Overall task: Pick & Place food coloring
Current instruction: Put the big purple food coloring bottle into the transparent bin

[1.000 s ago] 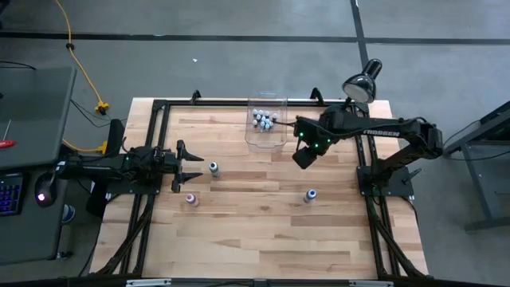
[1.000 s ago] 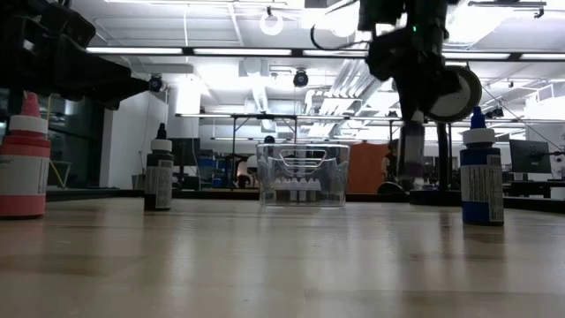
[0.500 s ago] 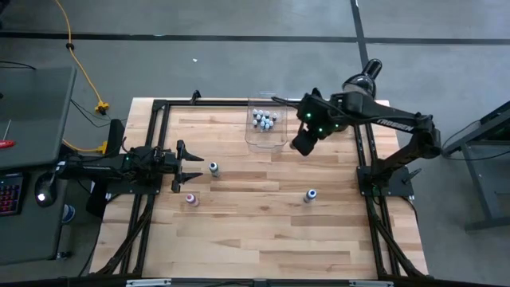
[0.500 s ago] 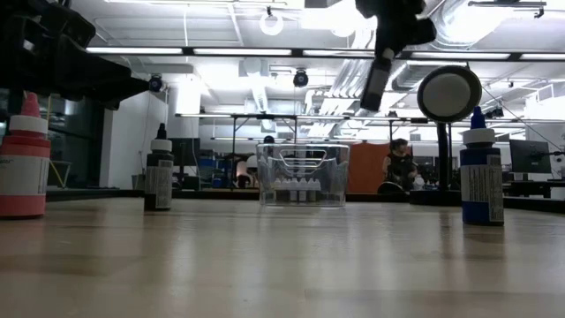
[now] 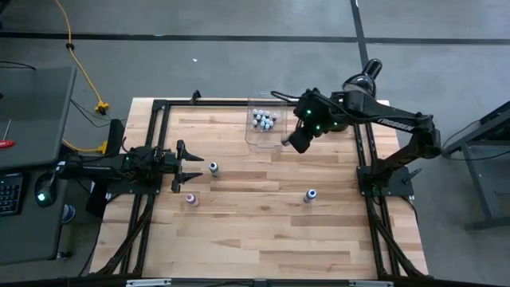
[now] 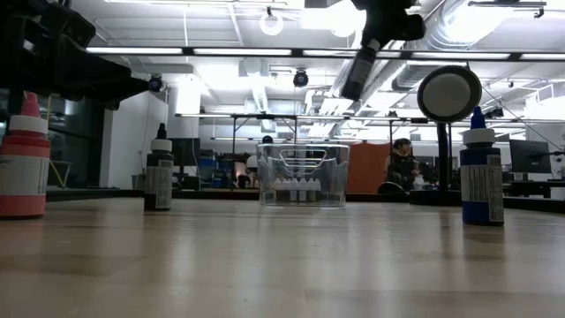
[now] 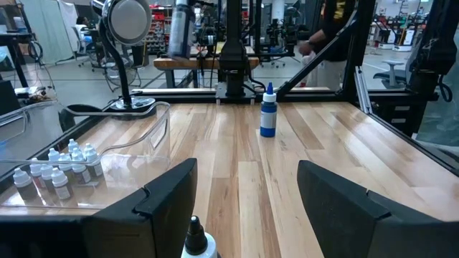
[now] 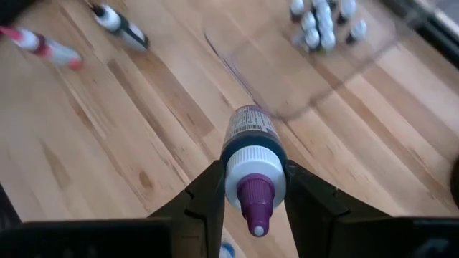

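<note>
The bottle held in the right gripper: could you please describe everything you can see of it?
The purple-tipped bottle is a small cylinder with a dark body, a printed label band, a white ribbed collar and a purple nozzle cap, seemingly plastic. It is capped and clamped at the collar between the two dark fingers of the right gripper. It hangs in the air, touching nothing else, tilted, above the table beside the clear bin. In the low view it shows as a slanted shape high above the bin.

Evenly and brightly lit from above on the table (image 5: 263,215), with only faint, soft shadows. Strongly backlit at table height by glaring ceiling lights (image 6: 344,18), arms reduced to silhouettes. Motion-blurred in the right wrist view, sharpest on the purple-tipped bottle (image 8: 251,172).
</note>
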`<state>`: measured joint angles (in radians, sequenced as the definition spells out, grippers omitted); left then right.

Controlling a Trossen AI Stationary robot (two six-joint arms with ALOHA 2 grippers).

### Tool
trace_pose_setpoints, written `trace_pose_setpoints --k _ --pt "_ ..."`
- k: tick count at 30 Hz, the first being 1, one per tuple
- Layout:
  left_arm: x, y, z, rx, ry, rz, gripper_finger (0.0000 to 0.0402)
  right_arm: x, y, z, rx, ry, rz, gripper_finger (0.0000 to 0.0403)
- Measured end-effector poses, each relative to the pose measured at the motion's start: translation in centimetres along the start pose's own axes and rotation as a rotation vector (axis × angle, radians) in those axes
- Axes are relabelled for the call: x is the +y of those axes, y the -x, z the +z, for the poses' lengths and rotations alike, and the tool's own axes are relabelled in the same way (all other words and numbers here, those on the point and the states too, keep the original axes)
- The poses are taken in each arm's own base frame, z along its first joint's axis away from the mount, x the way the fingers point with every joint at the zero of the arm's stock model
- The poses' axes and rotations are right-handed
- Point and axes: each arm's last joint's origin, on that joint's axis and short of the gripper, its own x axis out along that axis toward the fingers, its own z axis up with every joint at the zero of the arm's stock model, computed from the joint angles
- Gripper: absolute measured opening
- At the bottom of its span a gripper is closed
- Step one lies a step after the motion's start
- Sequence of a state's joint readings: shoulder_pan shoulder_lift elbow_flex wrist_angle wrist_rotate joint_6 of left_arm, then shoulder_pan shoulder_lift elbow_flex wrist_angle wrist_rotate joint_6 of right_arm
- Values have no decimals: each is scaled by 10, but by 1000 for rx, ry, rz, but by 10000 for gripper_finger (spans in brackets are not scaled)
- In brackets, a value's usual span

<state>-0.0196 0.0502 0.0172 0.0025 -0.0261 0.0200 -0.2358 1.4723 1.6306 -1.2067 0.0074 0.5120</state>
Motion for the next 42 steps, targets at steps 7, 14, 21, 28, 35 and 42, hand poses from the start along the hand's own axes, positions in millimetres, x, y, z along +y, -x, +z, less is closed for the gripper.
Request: trace_pose_setpoints --k 7,14,21,28,35,42 --pt "0 0 0 0 0 0 239 3 -5 17 -115 13 68 111" --pt "0 0 0 0 0 0 239 -3 -32 39 -117 15 55 111" --pt "0 0 0 0 0 0 239 -1 -49 79 -78 82 -1 111" --pt "0 0 0 0 0 0 239 -1 -73 108 55 254 -124 111" --pt "0 0 0 0 0 0 239 -1 -110 122 107 416 -165 111" --pt "0 0 0 0 0 0 239 -2 -150 122 184 471 -145 111"
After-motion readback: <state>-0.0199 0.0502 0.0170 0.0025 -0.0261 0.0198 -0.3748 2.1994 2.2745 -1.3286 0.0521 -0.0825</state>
